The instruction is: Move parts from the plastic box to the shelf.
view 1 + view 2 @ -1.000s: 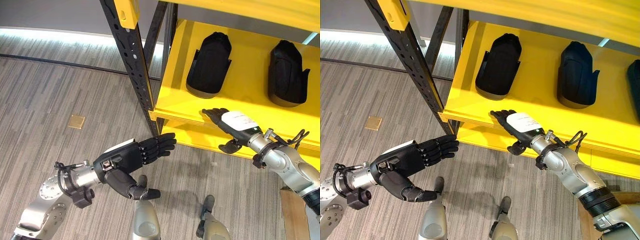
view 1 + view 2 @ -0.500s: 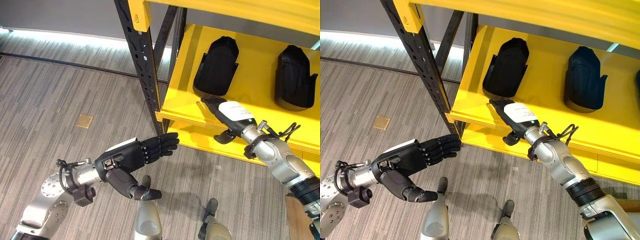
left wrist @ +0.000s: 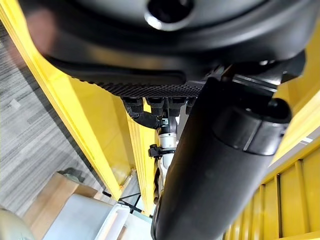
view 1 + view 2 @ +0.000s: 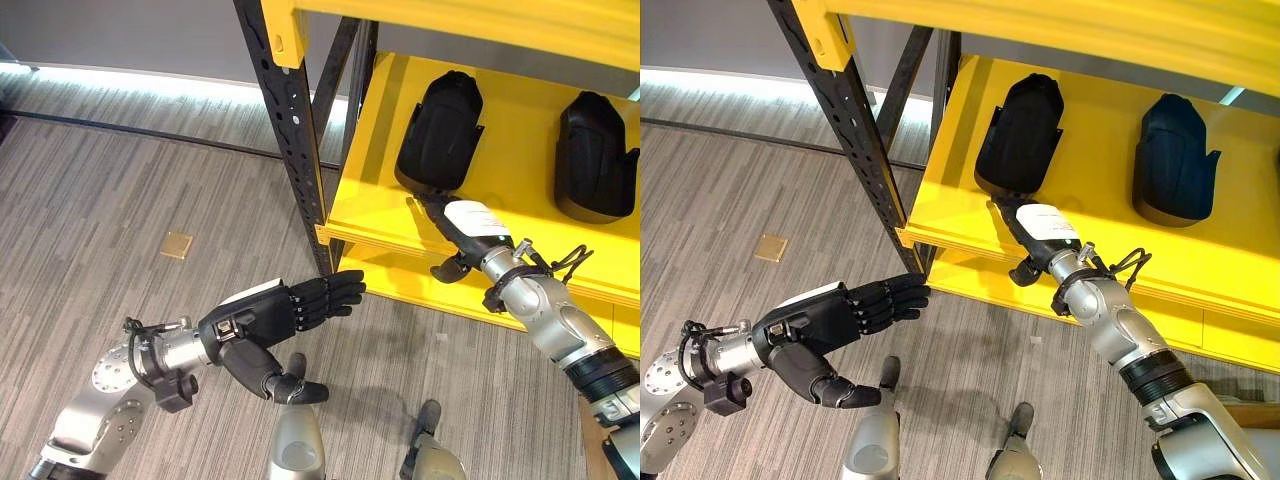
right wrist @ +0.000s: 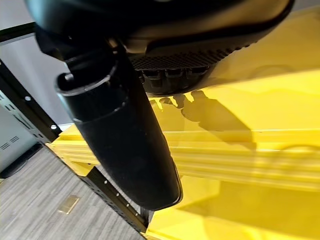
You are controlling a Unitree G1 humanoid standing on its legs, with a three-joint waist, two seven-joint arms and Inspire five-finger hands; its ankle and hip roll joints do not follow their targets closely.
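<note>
At least three black moulded parts stand on the yellow shelf [image 4: 372, 205]: one on the left [image 4: 438, 132] and the others to its right [image 4: 594, 155]. My right hand [image 4: 465, 225] lies flat on the shelf's front edge. Its straight fingers [image 4: 428, 205] reach the front of the left part, and its thumb [image 4: 447, 268] hangs below the edge. It holds nothing. In the right wrist view the shelf board [image 5: 260, 115] lies just past the fingers. My left hand [image 4: 262, 318] hovers open and empty over the floor, below and left of the shelf, with its fingers pointing right, past the rack's post.
A black perforated upright post [image 4: 297, 140] stands at the shelf's left corner, with a diagonal brace behind it. A yellow beam [image 4: 290, 22] crosses above. A lower yellow shelf level [image 4: 400, 275] sits beneath. A small brass plate [image 4: 177, 244] is set in the striped floor.
My right hand has slid further onto the shelf, and its fingertips have come up to the left black part. The view has shifted slightly. The left hand holds about the same pose.
</note>
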